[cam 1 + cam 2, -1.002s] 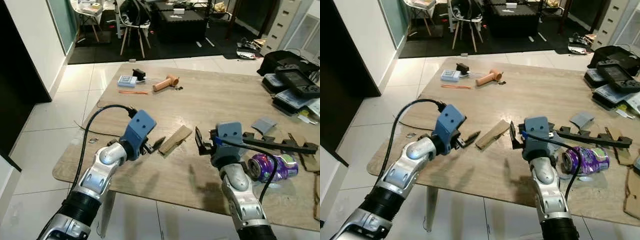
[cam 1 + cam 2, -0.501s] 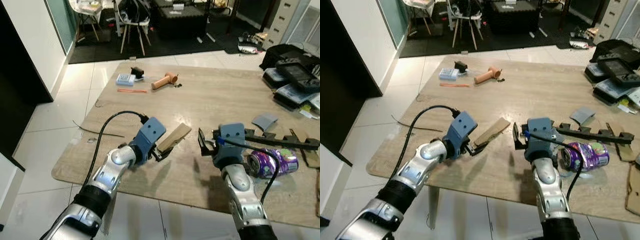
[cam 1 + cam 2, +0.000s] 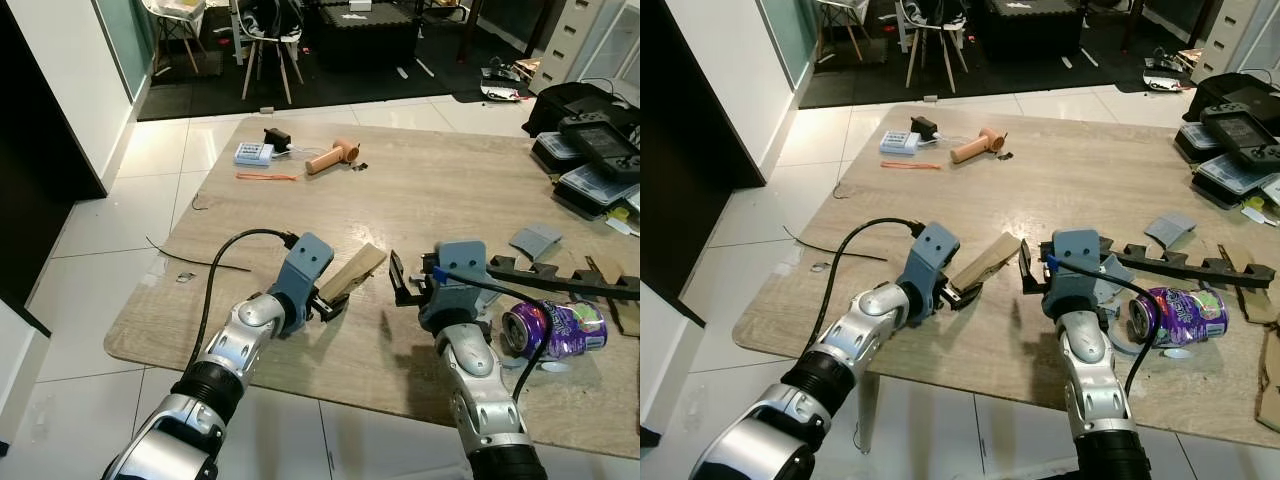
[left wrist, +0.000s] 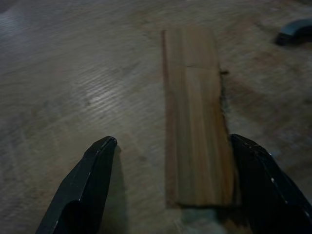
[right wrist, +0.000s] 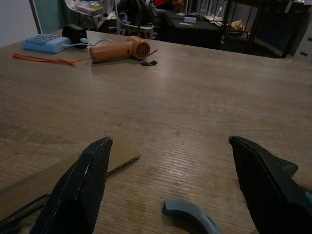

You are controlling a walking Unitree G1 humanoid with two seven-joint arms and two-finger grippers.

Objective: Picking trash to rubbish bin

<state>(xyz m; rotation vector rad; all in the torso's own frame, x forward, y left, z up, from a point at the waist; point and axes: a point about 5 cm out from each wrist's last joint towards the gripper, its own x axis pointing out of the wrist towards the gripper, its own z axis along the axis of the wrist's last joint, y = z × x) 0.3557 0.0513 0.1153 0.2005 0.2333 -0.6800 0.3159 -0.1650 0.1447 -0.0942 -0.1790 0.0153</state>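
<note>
The left gripper [image 4: 170, 190] sits low over the table [image 3: 450, 190] with its fingers [image 4: 85, 187] spread wide, the near end of a cardboard strip [image 4: 197, 136] lying flat between them — one finger just beside the strip's edge, the other well clear on bare wood. In the head views the strip [image 3: 352, 272] angles away from the gripper toward the table's middle.

The right gripper [image 3: 400, 283] hovers near the strip's far end, fingers [image 5: 80, 187] also parted and holding nothing.

Just right of that arm lies a crushed purple can [image 3: 555, 328] on its side, with a long black part [image 3: 560, 282] and a grey scrap [image 3: 537, 240] behind it. At the far edge of the table — a tan hairdryer [image 3: 332, 157], a blue strip [image 3: 253, 153] and an orange tie [image 3: 266, 177].
</note>
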